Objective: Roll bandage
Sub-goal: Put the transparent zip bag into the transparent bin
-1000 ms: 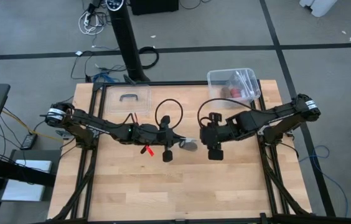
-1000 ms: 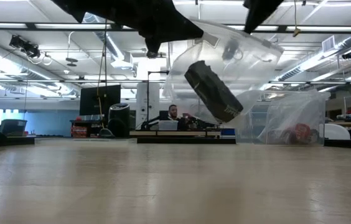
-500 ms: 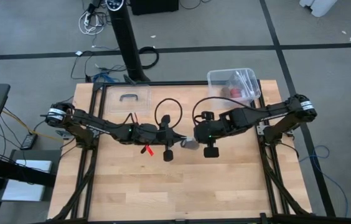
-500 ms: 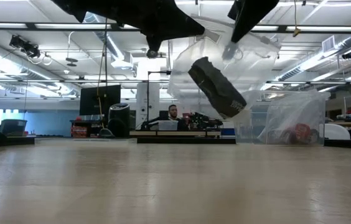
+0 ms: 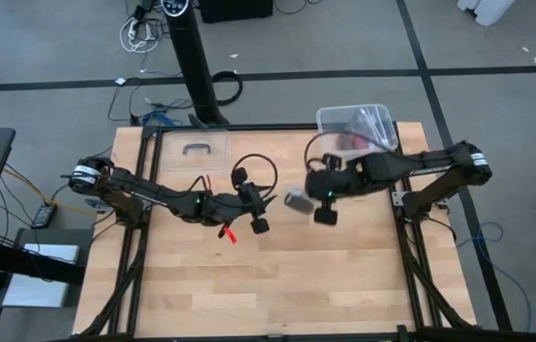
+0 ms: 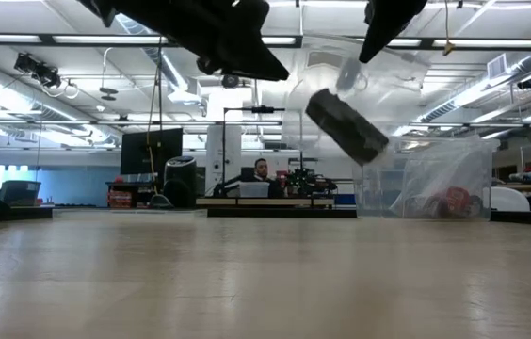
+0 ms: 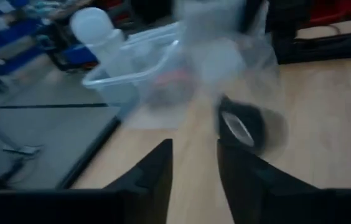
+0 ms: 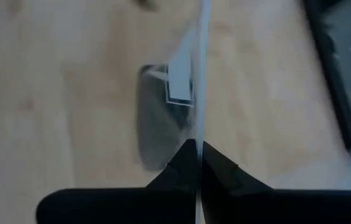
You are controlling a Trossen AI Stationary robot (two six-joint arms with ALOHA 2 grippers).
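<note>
Bandage (image 6: pixel 345 125) in its wrapper (image 6: pixel 360 80) now hangs from right fingers (image 8: pixel 195 163) pinched shut; left fingers (image 7: pixel 194 177) have let go.

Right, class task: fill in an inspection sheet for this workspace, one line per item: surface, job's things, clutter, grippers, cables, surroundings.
Surface: wooden table, front half bare.
Job's things: rolled black bandage inside a clear plastic wrapper, hanging above the table.
Clutter: clear plastic box at the far right corner; clear lid far left.
Grippers: right gripper shut on the wrapper's edge; left gripper open, holding nothing.
Cables: loops on both arms; floor cables beyond the table.
Surroundings: person seated at a distant desk.
</note>
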